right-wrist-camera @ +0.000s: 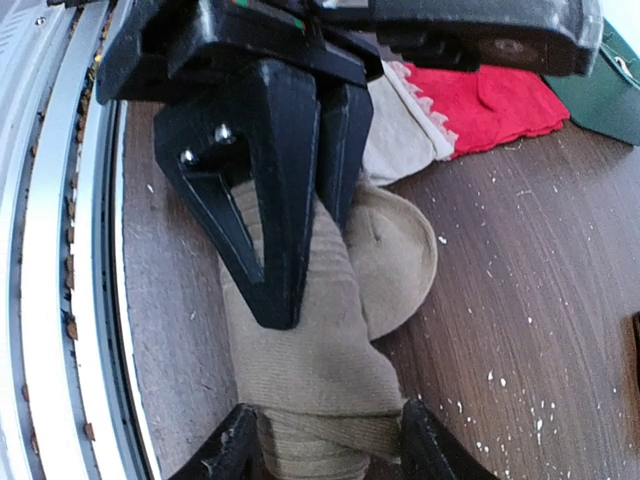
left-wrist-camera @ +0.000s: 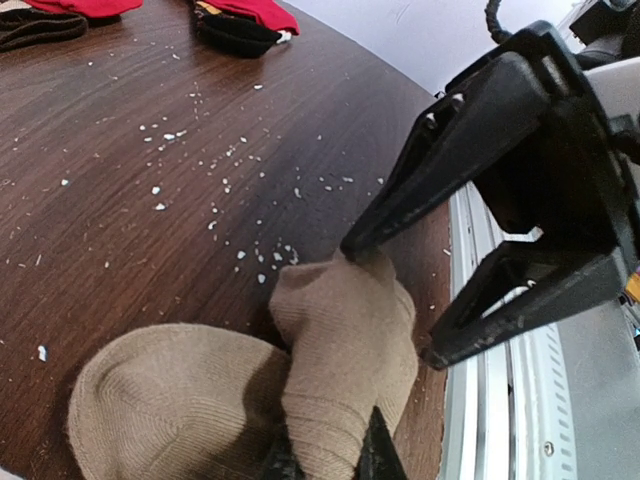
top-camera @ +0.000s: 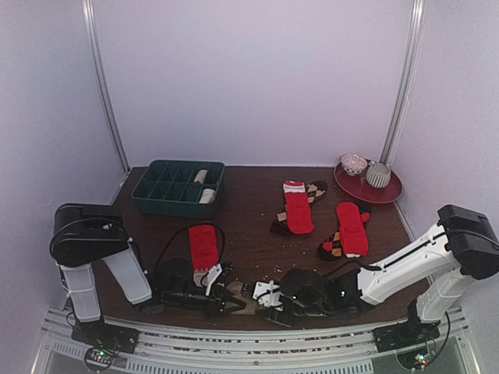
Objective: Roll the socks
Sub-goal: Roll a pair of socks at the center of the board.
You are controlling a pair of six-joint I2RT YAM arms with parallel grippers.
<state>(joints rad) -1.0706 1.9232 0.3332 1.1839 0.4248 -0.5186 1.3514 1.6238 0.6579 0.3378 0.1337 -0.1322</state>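
**Presently: tan sock (right-wrist-camera: 320, 350), loosely bundled, near edge of bench (right-wrist-camera: 520, 300)**

Item: tan sock, ribbed knit, bunched into slack folds rather than a tight roll. It lies just beside the metal rail (right-wrist-camera: 50, 250).
Left hand (left-wrist-camera: 330, 458): pressed together, pinching one fold.
Right hand (right-wrist-camera: 330, 440): spread, fingers straddling the bundle's other end, apparently without a firm grip.
Risks, as judged: with that end unheld, the folds may spring loose. A tug from the pinch could drag the sock over the edge onto the rail.
Red socks (top-camera: 204, 245): one close by, the others well apart.
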